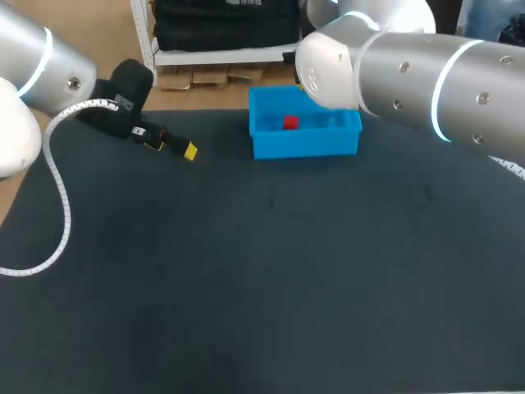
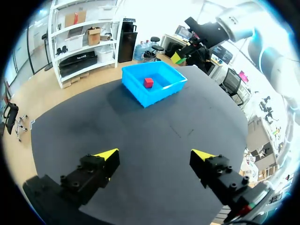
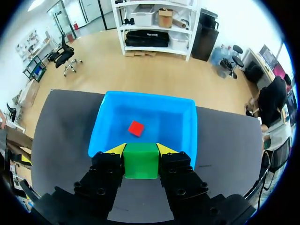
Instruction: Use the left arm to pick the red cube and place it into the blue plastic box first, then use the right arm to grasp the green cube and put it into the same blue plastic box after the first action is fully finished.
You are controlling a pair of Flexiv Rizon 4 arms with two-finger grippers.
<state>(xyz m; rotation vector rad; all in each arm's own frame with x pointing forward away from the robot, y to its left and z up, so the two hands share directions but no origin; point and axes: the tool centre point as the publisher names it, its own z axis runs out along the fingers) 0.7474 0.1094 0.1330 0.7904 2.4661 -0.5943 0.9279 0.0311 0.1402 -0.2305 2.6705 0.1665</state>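
The red cube [image 1: 289,123] lies inside the blue plastic box [image 1: 303,146] at the table's far side. In the right wrist view my right gripper [image 3: 141,149] is shut on the green cube [image 3: 140,164], held above the box's near wall [image 3: 189,133], with the red cube [image 3: 136,128] on the box floor ahead. My left gripper [image 1: 176,148] hangs over the far left of the table, away from the box. In its own view the left gripper [image 2: 154,157] stands wide open and empty, with the box [image 2: 154,97] and red cube [image 2: 148,82] far ahead.
The dark table mat [image 1: 262,279] spreads bare in front of the box. My right arm [image 1: 410,74] reaches in over the far right corner and hides its own gripper in the head view. A white cable [image 1: 57,205] loops down from my left arm.
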